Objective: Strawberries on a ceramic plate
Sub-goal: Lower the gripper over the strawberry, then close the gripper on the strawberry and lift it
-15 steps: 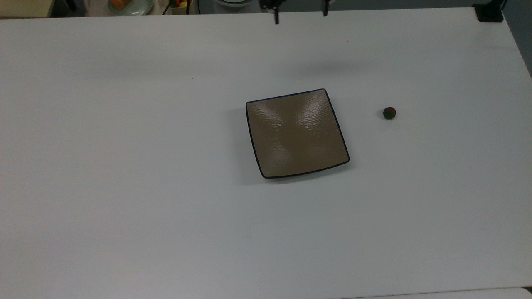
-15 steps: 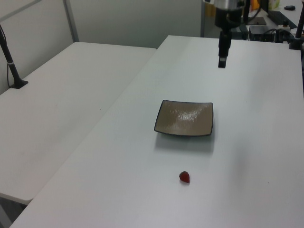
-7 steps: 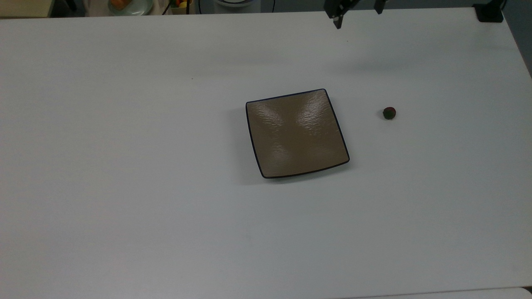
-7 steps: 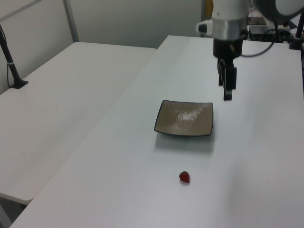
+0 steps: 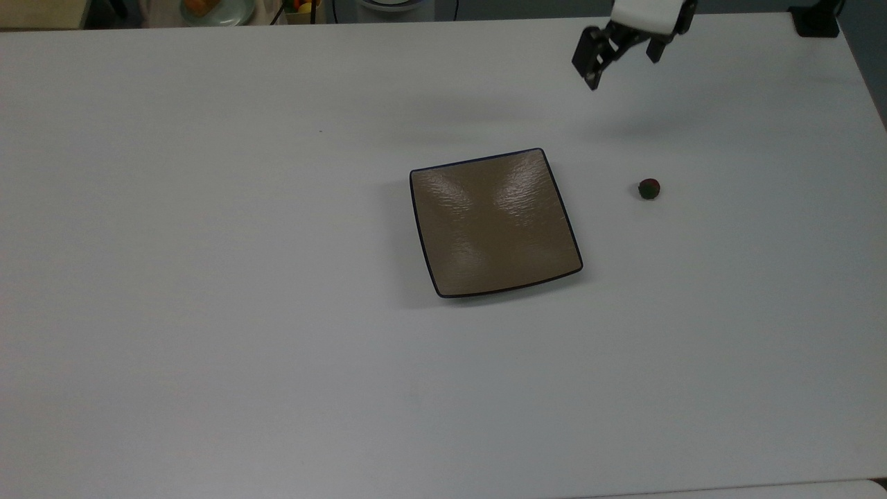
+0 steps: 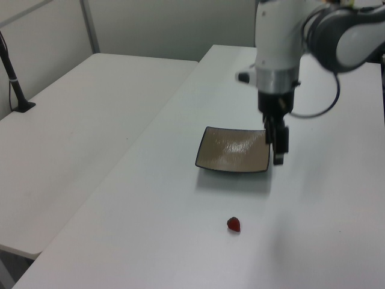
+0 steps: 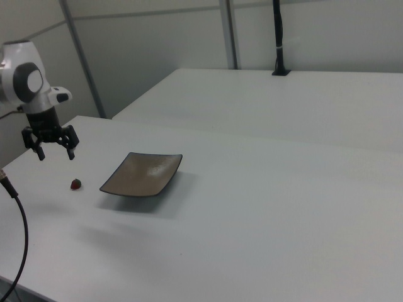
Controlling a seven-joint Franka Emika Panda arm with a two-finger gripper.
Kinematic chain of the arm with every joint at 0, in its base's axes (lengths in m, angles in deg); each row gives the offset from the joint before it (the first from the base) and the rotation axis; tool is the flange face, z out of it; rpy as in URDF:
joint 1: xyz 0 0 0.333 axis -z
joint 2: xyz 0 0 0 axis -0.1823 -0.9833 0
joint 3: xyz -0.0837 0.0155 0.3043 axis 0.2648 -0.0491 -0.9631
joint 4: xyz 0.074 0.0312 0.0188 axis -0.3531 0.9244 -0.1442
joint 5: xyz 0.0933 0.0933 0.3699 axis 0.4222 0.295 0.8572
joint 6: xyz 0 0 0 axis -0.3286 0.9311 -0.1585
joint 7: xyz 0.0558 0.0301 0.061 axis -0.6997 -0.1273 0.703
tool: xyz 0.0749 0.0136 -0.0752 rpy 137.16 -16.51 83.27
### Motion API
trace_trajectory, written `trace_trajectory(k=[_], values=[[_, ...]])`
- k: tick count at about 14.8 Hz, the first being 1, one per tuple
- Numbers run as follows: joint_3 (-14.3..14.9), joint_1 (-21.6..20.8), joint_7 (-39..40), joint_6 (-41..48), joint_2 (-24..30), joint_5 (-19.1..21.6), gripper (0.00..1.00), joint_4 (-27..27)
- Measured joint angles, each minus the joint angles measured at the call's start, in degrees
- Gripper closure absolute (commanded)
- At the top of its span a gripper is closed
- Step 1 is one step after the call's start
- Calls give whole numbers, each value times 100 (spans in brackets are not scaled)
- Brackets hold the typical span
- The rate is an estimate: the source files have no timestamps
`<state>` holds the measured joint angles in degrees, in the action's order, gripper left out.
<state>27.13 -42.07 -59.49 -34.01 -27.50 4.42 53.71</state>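
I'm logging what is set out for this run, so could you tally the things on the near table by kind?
Strawberry: 1, red with a dark green cap, lying on the bare table apart from the plate
Ceramic plate: 1, square, tan-brown, with nothing on it
Total: 2
The gripper hangs open above the table, holding nothing.

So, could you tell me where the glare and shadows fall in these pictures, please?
In the top view, pale glare streaks cross the ceramic plate, and a soft shadow lies on the table below the end effector. In the left view, glare sits on the plate's far half. In the right view, a shadow edges its near side.
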Motion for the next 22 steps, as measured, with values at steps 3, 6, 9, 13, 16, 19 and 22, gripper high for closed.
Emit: trace_trajectory(k=[3, 6, 9, 13, 16, 19, 22], values=[[-5, -57, 1, -663, -471, -1, 0, 19], [-7, -240, -60, -1241, -841, -159, 0, 19], [-8, -355, -337, -1689, -1160, -388, 0, 15], [-8, -360, -378, -2226, -1473, -457, 4, 8], [-28, -361, -379, -2488, -1634, -598, 17, 6], [-62, -362, -385, -2738, -1789, -741, 32, 5], [-67, -361, -391, -2909, -1923, -759, 49, 0]])
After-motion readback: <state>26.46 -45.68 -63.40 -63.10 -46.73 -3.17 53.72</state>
